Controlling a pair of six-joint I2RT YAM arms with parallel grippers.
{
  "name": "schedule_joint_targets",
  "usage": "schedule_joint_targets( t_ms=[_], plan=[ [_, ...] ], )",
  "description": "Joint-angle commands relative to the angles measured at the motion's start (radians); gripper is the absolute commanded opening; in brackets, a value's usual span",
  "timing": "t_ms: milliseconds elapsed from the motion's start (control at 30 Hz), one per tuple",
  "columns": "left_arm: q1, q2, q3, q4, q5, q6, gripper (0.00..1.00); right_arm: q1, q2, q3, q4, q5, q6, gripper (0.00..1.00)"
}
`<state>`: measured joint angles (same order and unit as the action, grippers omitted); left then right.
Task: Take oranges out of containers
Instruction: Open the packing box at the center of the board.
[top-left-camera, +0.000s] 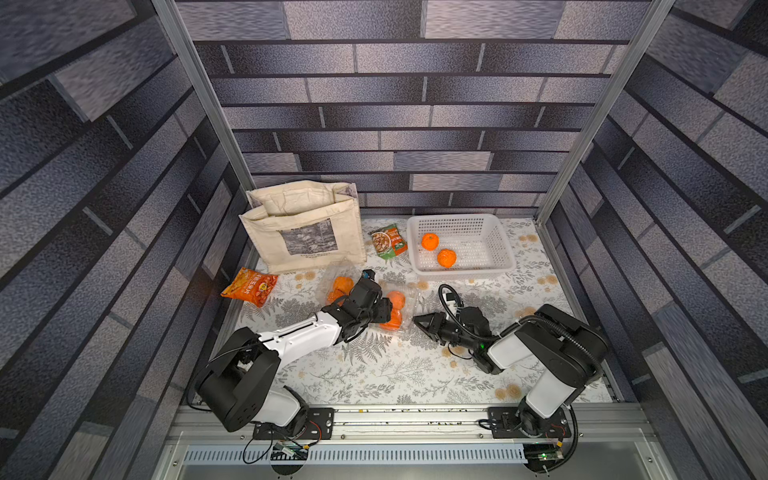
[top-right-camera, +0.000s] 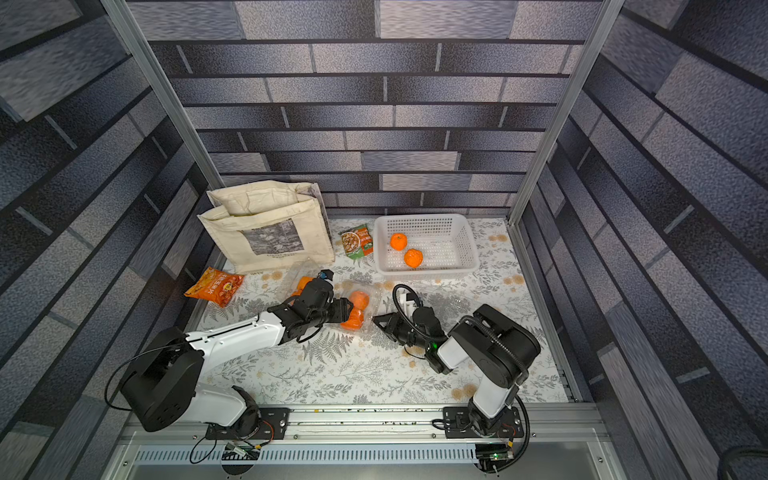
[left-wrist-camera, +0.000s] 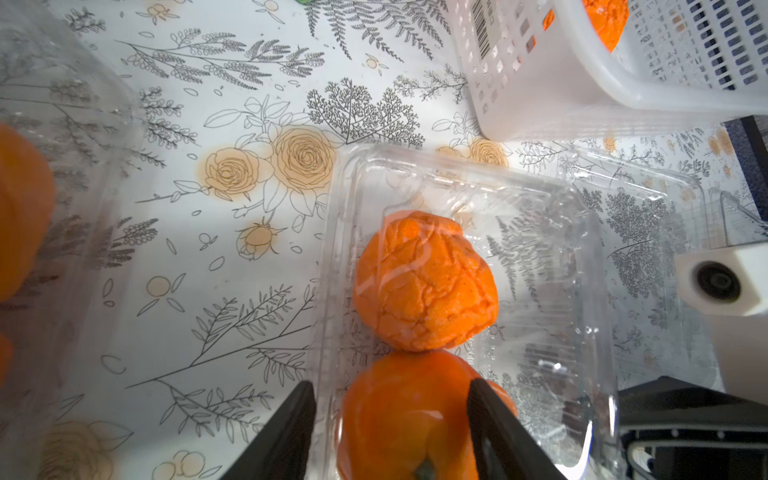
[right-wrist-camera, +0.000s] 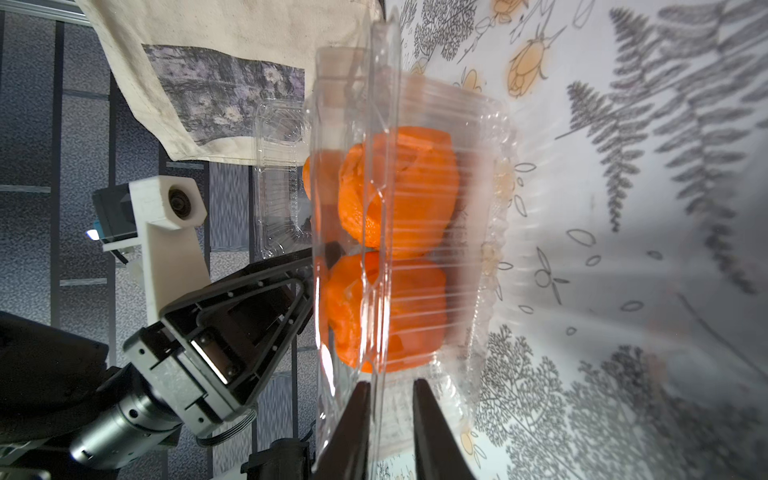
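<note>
Clear box (left-wrist-camera: 540, 199) near the white basket (left-wrist-camera: 561, 83), two oranges (left-wrist-camera: 424, 282) inside.
Right claw (right-wrist-camera: 390, 382), narrow, straddles its edge; left claw (left-wrist-camera: 390, 382) straddles the cut-off orange (left-wrist-camera: 407, 419), grip unclear through plastic; basket barcode (left-wrist-camera: 482, 23) unreadable.

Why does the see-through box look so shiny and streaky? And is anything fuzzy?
Left wrist view: light glints white on the clear box, and the orange in the neighbouring box is blurred. Right wrist view: reflections streak that box; the tablecloth goes soft. Both top views: the wide lens bends the walls.

basket (top-left-camera: 461, 271): holds 2 oranges (top-left-camera: 430, 241) | bag (top-left-camera: 303, 232): left of basket | container (top-left-camera: 411, 299): before basket
</note>
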<state>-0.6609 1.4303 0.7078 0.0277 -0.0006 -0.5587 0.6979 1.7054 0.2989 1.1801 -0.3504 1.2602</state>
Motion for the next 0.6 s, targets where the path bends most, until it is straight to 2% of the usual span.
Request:
schedule_joint_targets(
  t_ms=[0,567],
  plan=[
    [-0.003,0.034,0.009,-0.022,0.047,-0.016,0.6,-0.002,0.015,0.002,0.07,-0.02,0.001,0.21],
    [-0.014,0.116,0.055,-0.035,0.121,-0.02,0.57,0.001,0.11,0.065,0.141,-0.012,0.024,0.27]
  ],
)
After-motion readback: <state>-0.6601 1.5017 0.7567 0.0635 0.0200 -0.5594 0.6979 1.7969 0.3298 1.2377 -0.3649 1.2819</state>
